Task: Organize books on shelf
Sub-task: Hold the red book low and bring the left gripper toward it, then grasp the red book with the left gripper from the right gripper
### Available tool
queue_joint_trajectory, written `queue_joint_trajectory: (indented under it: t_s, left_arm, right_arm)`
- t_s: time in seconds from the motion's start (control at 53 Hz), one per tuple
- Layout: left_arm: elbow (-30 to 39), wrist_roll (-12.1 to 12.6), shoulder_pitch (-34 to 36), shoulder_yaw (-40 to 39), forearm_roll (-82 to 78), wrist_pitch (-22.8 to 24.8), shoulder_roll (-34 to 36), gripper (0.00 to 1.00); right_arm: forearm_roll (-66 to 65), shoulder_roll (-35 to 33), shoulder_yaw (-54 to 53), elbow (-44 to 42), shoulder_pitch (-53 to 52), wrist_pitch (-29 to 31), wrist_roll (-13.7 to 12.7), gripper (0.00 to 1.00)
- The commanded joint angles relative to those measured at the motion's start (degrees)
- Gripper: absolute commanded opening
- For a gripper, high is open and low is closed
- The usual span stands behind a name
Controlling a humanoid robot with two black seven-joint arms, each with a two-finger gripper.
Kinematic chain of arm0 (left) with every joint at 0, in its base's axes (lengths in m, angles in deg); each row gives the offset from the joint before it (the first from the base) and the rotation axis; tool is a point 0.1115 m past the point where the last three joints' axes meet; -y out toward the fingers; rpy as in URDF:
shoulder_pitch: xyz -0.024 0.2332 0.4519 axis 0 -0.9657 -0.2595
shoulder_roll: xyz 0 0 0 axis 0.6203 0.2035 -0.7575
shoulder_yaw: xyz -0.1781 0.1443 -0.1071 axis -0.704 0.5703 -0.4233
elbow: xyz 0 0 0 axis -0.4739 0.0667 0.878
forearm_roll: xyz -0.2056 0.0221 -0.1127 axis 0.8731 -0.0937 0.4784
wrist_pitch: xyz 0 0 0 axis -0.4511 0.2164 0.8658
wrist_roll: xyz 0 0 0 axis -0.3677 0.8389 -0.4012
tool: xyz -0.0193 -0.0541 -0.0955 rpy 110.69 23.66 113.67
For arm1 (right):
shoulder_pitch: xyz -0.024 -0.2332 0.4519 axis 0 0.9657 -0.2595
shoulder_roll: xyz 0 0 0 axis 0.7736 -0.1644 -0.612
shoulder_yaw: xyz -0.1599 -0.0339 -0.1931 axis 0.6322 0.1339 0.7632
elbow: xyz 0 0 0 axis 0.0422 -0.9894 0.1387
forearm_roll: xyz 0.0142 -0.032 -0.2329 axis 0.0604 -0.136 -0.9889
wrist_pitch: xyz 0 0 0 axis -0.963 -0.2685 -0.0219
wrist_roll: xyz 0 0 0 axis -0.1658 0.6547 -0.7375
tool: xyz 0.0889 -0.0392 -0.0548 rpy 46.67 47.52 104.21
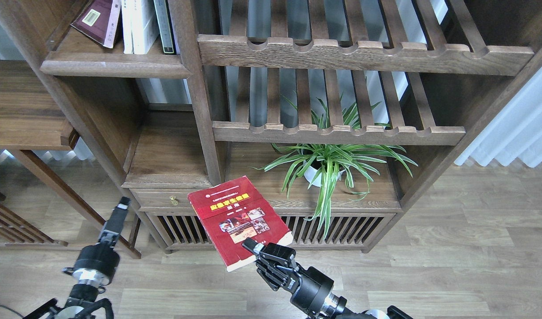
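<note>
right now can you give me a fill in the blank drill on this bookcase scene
1. The right hand holds a ____ book with a yellow title.
2. The potted plant sits below a ____ rack.
3. The maroon book on the upper shelf ____ against the white books.
4. The left hand holds ____.

Missing words: red; slatted; leans; nothing

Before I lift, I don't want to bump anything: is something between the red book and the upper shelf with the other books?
Nothing visible blocks it. The red book in the right claw is below and right of that shelf.
</note>
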Motion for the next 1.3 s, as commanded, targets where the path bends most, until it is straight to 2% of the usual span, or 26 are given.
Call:
queue_joint_trajectory:
  t_s: [0.0,0.038,0.057,0.075,0.113,0.132,0.151,0.189,0.226,0.245,0.283,0.34,0.453,0.604,0.773,0.886,1.094,1.283]
  left_arm:
    - [3.2,3.1,0.5,-1.3,0.0,0.0,0.4,1.0]
    - [4.6,4.0,0.3,-2.3,0.0,0.0,0.6,1.0]
    - [7.2,7.9,-0.8,-4.1,0.0,0.0,0.7,1.0]
    - [7.4,8.3,-1.0,-4.3,0.0,0.0,0.8,1.0]
    - [7.7,12.3,-1.7,-6.3,-0.4,0.0,0.9,1.0]
    - [7.7,13.4,-1.8,-7.1,-0.5,0.0,0.9,1.0]
    - [7.6,15.7,-2.3,-8.8,-0.6,0.0,0.9,1.0]
    - [7.6,18.0,-2.5,-9.9,-0.5,0.0,1.0,1.0]
    - [8.0,23.5,-3.2,-11.9,-0.1,0.0,1.3,1.0]
    - [8.1,24.7,-3.4,-12.0,-0.1,0.0,1.3,1.0]
    - [8.3,28.9,-4.1,-12.1,0.0,0.0,2.3,1.0]
    - [8.4,32.8,-4.6,-12.2,0.0,0.0,4.2,1.0]
    - [8.6,37.7,-4.7,-12.4,0.2,0.0,6.2,1.0]
    - [9.9,38.1,-5.4,-12.5,7.1,0.0,6.3,0.99]
    - [17.5,38.4,-7.5,-12.6,19.5,0.0,6.0,1.0]
    - [20.1,38.3,-8.1,-12.3,20.9,0.0,5.1,1.0]
    - [19.5,38.1,-10.5,-11.0,22.3,0.0,-0.6,1.0]
    - [20.1,38.6,-11.2,-9.8,23.3,0.0,-0.7,1.0]
  right_arm:
    - [0.1,0.0,-0.1,0.0,0.1,0.0,0.0,0.1]
    - [0.3,0.0,-0.1,-0.1,0.3,0.0,0.0,0.1]
    - [1.0,0.0,-0.1,0.0,0.5,0.0,0.0,0.11]
    - [1.1,0.0,-0.1,0.0,0.5,0.0,0.0,0.11]
    - [1.1,0.0,-0.1,-0.1,0.6,0.0,0.0,0.11]
    - [1.1,0.0,-0.1,-0.1,0.6,0.0,0.0,0.11]
    - [1.1,0.0,-0.1,-0.1,0.6,0.0,0.0,0.11]
    - [1.1,0.0,-0.1,0.0,0.6,0.0,0.0,0.11]
    - [1.1,0.0,-0.1,0.0,0.6,0.0,0.0,0.11]
    - [1.1,0.0,-0.1,-0.1,0.6,0.0,0.0,0.11]
    - [1.1,0.0,-0.1,-0.1,0.6,0.0,0.0,0.11]
    - [1.1,0.0,-0.1,-0.1,0.5,0.0,0.0,0.11]
    - [1.1,0.0,-0.1,0.0,0.6,0.0,0.0,0.11]
    - [1.3,0.0,-0.1,-0.1,0.6,0.0,0.0,0.11]
    - [1.3,0.0,0.2,-0.1,0.8,0.0,-0.2,0.12]
    - [1.3,0.0,0.6,-0.1,0.8,0.0,-0.3,0.12]
    - [1.3,0.0,1.0,0.0,0.9,0.0,-0.4,0.12]
    - [1.3,0.0,1.1,0.4,1.2,0.0,-0.4,0.12]
